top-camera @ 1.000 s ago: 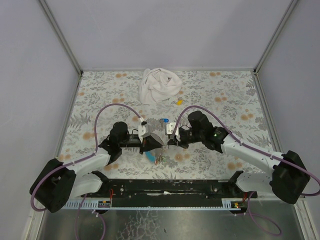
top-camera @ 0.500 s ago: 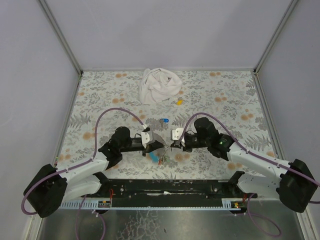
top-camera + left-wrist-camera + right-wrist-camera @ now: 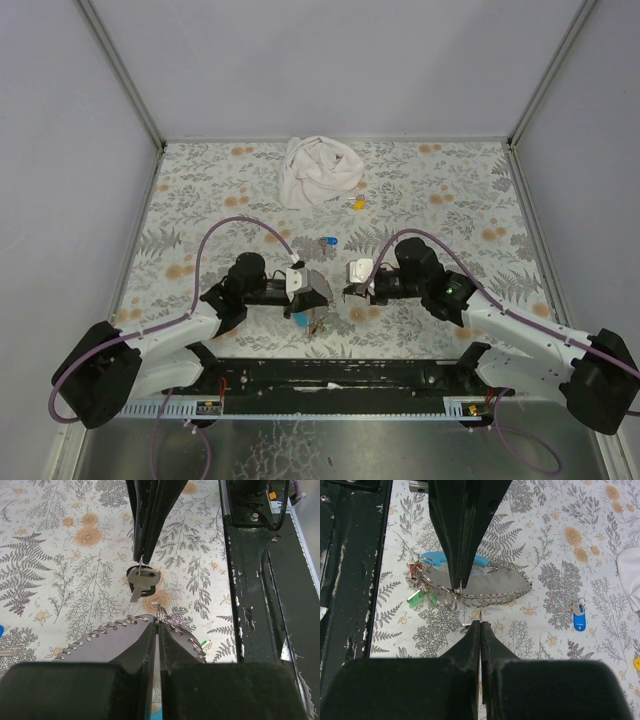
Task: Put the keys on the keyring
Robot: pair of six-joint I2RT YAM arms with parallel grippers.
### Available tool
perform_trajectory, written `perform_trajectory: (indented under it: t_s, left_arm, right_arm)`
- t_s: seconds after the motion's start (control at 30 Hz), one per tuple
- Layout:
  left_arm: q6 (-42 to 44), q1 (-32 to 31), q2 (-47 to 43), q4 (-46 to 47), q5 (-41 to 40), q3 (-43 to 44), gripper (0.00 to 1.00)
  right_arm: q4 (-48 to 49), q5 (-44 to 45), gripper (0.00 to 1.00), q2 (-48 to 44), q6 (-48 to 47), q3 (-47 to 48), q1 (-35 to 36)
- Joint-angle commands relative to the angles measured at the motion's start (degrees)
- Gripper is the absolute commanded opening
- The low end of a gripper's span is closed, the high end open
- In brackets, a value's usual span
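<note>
Two shut pairs of fingers meet near the front of a floral counter (image 3: 200, 190) boxed by grey walls (image 3: 60, 150). White cloth (image 3: 318, 170) at the back, blue key (image 3: 327, 241) loose, nearer. The left fingers (image 3: 157, 626) pinch the keyring (image 3: 159, 611), with grey strap (image 3: 485, 585) and green keys (image 3: 417, 598) attached. The right fingers (image 3: 480, 625) clamp a key (image 3: 142, 579) just beside it.

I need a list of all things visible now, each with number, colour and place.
table: one, floral pattern, under everything.
cloth: one, white, crumpled, far middle.
small piece: one, yellow, beside the cloth.
loose key: one, blue head, table centre.
keyring: one, grey strap, blue inside, metal rings, between the grippers.
green keys: at least two, at the strap's ring end.
held key: one, silver, dark head, hanging from right gripper.
left gripper: black, shut on keyring.
right gripper: black, shut on held key.
</note>
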Motion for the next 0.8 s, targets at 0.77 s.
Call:
perform_trajectory:
  t_s: [0.77]
  left_arm:
    - [3.1,-0.7,-1.0,-2.8,1.6,3.6,0.00]
  right_arm:
    - [7.6,4.8,0.00,0.4,0.8,-3.6,5.3]
